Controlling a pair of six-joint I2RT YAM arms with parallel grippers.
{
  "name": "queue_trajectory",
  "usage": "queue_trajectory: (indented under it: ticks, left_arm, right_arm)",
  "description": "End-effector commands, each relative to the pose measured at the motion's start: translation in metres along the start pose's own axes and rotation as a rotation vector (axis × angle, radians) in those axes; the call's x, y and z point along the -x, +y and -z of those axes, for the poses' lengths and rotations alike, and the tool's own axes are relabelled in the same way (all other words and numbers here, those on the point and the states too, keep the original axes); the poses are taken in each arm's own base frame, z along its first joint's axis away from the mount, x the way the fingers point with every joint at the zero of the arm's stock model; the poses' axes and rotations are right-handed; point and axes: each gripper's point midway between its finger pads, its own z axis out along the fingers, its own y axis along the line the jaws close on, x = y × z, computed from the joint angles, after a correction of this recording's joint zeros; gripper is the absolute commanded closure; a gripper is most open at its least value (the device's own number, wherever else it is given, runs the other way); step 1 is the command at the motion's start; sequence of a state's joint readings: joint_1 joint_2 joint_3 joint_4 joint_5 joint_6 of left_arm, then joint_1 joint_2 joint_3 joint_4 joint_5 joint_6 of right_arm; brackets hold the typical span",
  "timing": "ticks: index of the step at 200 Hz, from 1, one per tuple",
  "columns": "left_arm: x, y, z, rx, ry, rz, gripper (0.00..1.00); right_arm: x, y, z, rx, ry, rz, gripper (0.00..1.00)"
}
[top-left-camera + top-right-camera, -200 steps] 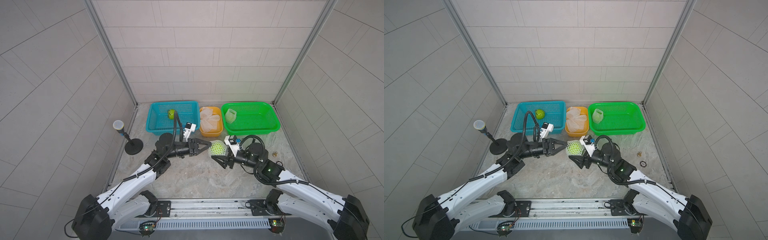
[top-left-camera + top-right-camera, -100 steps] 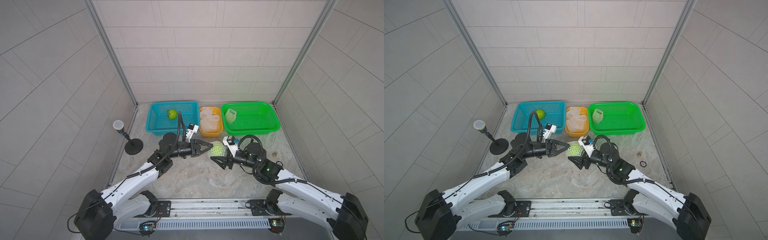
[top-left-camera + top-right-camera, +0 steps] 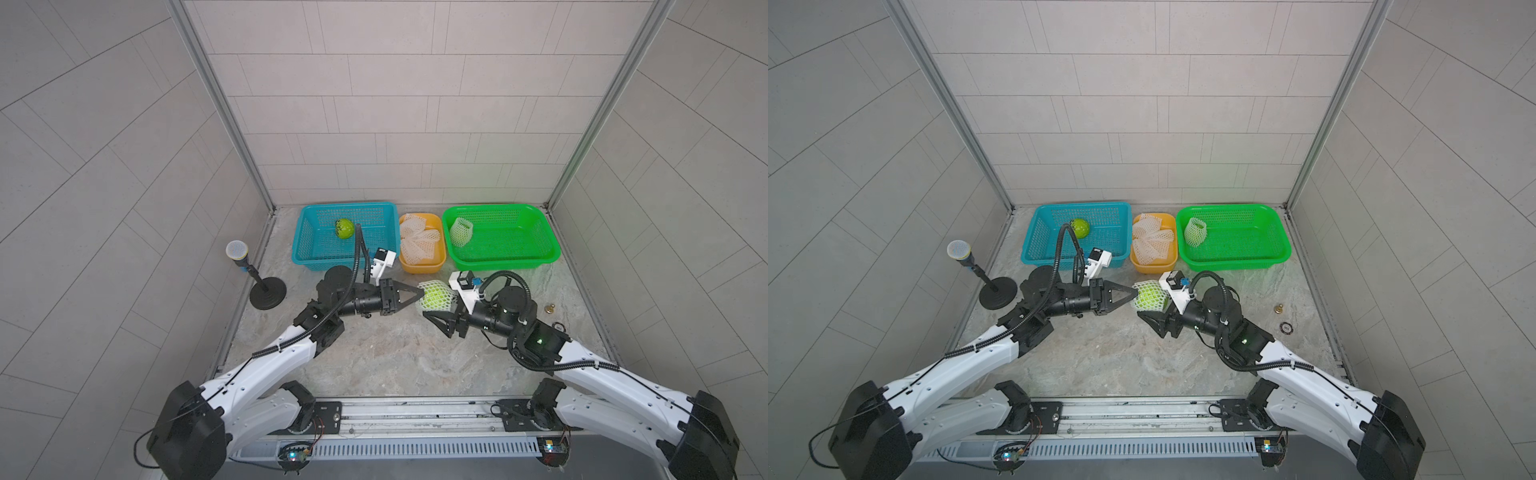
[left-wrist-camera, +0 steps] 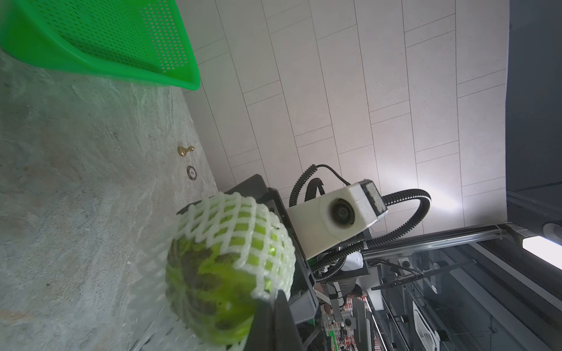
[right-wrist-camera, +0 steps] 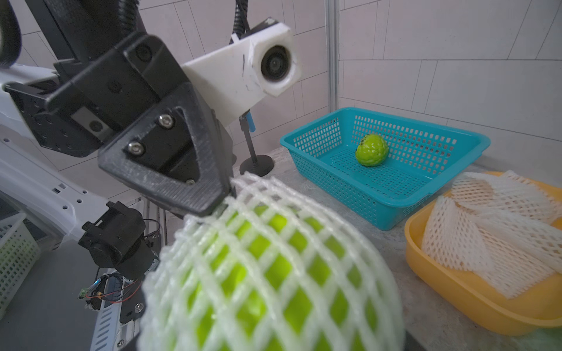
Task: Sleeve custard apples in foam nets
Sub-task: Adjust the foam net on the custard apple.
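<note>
Custard apple, part-sleeved in its foam net, hangs above the central tabletop in the wide-spread right pincer; the left pincer has just pinched shut on the net's rim. Tugging it further looks next.

White arms with black joints carry ribbed black cables and white camera boxes; triangular black fingers show silver screws.
</note>
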State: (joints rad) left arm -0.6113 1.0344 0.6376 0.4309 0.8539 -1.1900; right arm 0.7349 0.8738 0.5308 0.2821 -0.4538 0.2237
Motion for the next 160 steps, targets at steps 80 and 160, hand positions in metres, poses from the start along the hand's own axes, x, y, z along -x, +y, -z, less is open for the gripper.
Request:
queue_trajectory:
  ticks: [80,160]
  left_arm:
    - [-0.004,0.013,0.013,0.057,-0.002,-0.017,1.0]
    - [-0.002,0.018,0.012,0.066,-0.008,-0.01,0.86]
  right_arm:
    - [0.02,0.001,0.005,-0.009,-0.072,0.02,0.19]
    - [0.017,0.0,0.003,-0.002,-0.063,0.01,0.19]
